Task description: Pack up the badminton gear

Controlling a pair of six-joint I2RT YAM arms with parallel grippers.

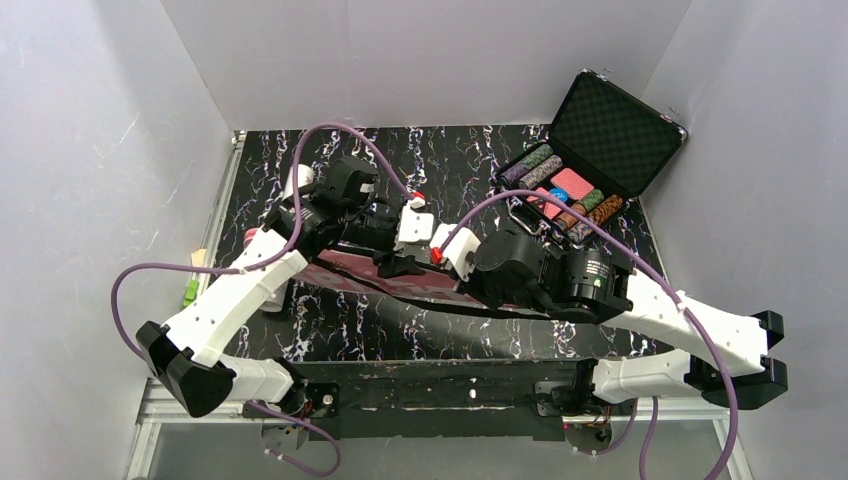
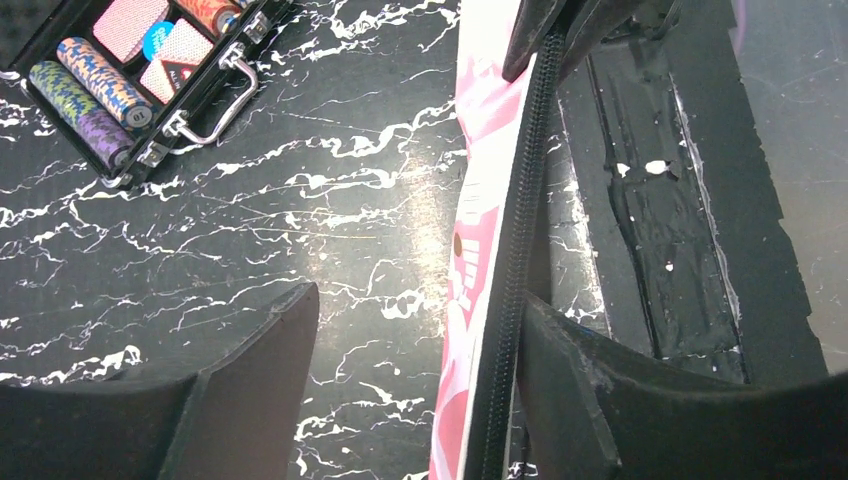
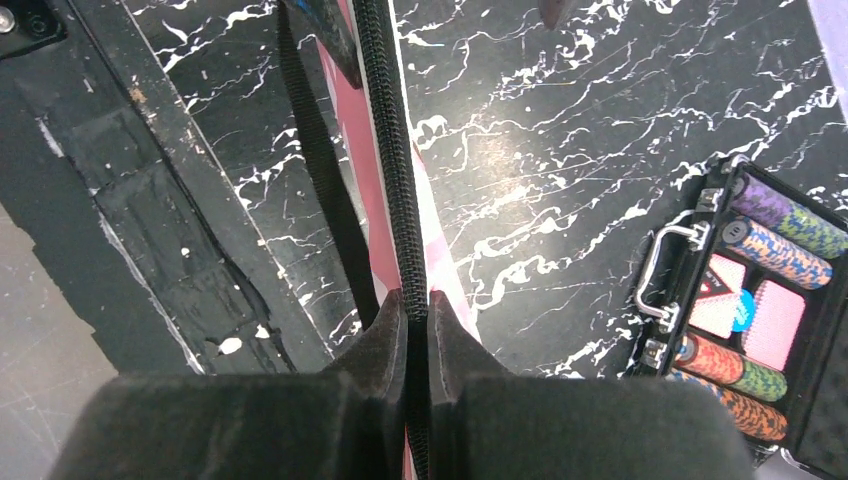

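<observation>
The long pink bag [image 1: 350, 270] lies across the middle of the table, under both arms. In the left wrist view the bag [image 2: 470, 250] stands on edge with its black zipper [image 2: 515, 230] up. My left gripper [image 2: 420, 297] is open around it. The zipper edge lies against the right finger [image 2: 600, 390], while the left finger [image 2: 250, 380] stands well clear over bare table. My right gripper [image 3: 413, 298] is shut on the bag's zipper [image 3: 385, 120], and the black strap [image 3: 320, 170] hangs beside it. From above, the left gripper [image 1: 398, 264] and the right gripper [image 1: 450, 272] are close together.
An open black case of coloured poker chips [image 1: 590, 150] stands at the back right, also in view as the case [image 2: 140, 70] and the case [image 3: 760, 290]. A small white rounded thing [image 1: 300, 178] sits behind the left arm. The table's black taped front edge [image 3: 150, 200] runs close by.
</observation>
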